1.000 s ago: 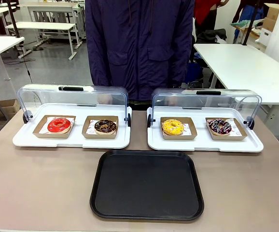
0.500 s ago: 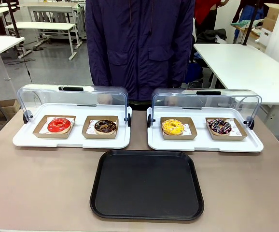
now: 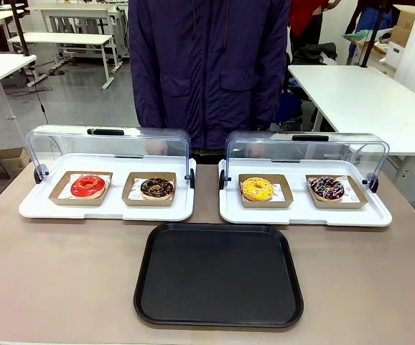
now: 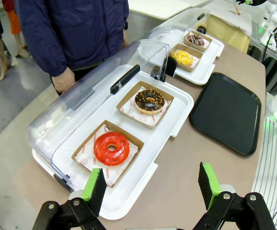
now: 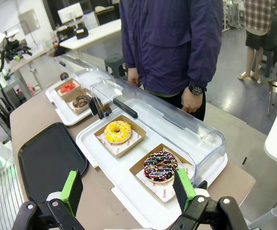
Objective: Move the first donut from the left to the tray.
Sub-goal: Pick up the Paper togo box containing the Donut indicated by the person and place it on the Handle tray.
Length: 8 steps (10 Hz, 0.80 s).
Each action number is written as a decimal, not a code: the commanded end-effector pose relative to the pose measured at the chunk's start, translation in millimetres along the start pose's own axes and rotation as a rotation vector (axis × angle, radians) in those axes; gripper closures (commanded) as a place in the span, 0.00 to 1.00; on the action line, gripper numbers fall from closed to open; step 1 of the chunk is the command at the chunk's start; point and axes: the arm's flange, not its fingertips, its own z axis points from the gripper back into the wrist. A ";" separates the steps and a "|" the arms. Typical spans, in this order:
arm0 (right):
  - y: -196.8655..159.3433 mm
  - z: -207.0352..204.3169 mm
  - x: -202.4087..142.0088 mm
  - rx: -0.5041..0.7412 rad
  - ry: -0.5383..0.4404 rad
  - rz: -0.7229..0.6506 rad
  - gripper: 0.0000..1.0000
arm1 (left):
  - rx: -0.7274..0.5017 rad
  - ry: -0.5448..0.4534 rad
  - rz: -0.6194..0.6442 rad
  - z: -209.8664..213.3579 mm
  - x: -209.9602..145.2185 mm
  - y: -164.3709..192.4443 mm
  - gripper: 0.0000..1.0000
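**Step in hand: approach and grasp.** The left gripper (image 4: 153, 184) hangs above the near left corner of the tabletop (image 3: 64, 280), jaws spread wide, nothing held. The first donut from the left (image 3: 87, 186), iced red, sits in its cardboard holder (image 3: 59, 195) at the left end of the left white tray (image 3: 107, 210), near the tabletop's far left corner.

1. The grasp is best taken on the holder's opposite walls, not on the icing, which is likely soft and would mark.
2. Descend from the near side. The clear lid (image 3: 107, 146) stands raised along the white tray's far edge and limits clearance there.
3. Avoid the chocolate donut (image 3: 156, 187), in the next holder to the right.
4. Lift level, then carry right and toward the near edge to the tray (image 3: 218, 277), black and bare, at the tabletop's near middle.

The right white tray (image 3: 304, 214) carries a yellow donut (image 3: 256, 189) and a sprinkled one (image 3: 327, 188). The right gripper (image 5: 128, 189) hovers above its near right corner, jaws wide, nothing held.

**Surface and room.** The tabletop is matt grey-brown. A person (image 3: 207, 65) stands at its far edge; white tables stand beyond.
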 end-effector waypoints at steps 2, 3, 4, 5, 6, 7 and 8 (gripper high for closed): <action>2.2 -1.7 0.1 0.001 -0.018 0.011 0.00 | -0.008 -0.007 -0.011 0.5 0.5 -0.5 0.00; 2.2 -1.7 0.1 0.001 -0.018 0.011 0.00 | -0.008 -0.007 -0.011 0.5 0.5 -0.5 0.00; 2.2 -1.7 0.1 0.001 -0.018 0.011 0.00 | -0.008 -0.007 -0.011 0.5 0.5 -0.5 0.00; 2.2 -1.7 0.1 0.001 -0.018 0.011 0.00 | -0.008 -0.007 -0.011 0.5 0.5 -0.5 0.00; 2.2 -1.7 0.1 0.001 -0.018 0.011 0.00 | -0.008 -0.007 -0.011 0.5 0.5 -0.5 0.00; 2.2 -1.7 0.1 0.001 -0.018 0.011 0.00 | -0.008 -0.007 -0.011 0.5 0.5 -0.5 0.00; 2.2 -1.7 0.1 0.001 -0.018 0.011 0.00 | -0.008 -0.007 -0.011 0.5 0.5 -0.5 0.00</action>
